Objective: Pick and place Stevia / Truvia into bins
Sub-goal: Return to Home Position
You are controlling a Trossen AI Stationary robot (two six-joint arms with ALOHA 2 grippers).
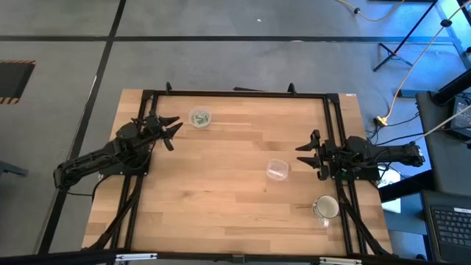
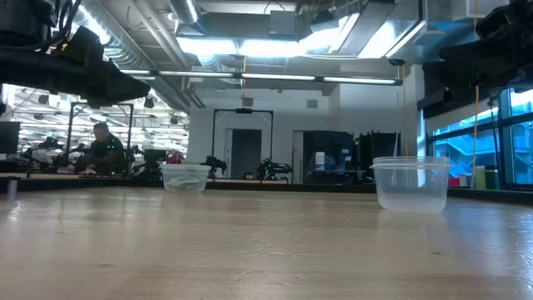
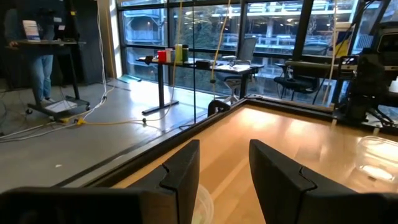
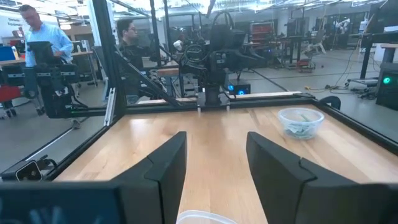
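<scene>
Green packets (image 1: 199, 118) sit in a small heap inside the packet cup (image 1: 208, 113), at the upper left of the high view. I see no packet loose on the wooden worktop (image 1: 221, 206). So I think the sorting is done, and the step now is staying at rest.

My left fingers (image 1: 174, 132) hang just beside the packet cup, on its left. They are spread apart and hold nothing. My right fingers (image 1: 302, 155) are at the right of the high view, near the empty cup (image 1: 277, 169) in the middle right. They are spread apart too, with nothing between them.

Next, I think both arms need to stay still, folded at their own sides. Any move should be slow, because each cup looks light and a bump could tip it over.

Things to mind: the empty cup is just beside my right fingers, and its rim shows at the bottom of the right wrist view. A white mug (image 1: 326, 208) stands at the lower right, close to my right arm. Black rails (image 1: 235, 93) run round the worktop. People are in the room behind, well apart from my arms.
</scene>
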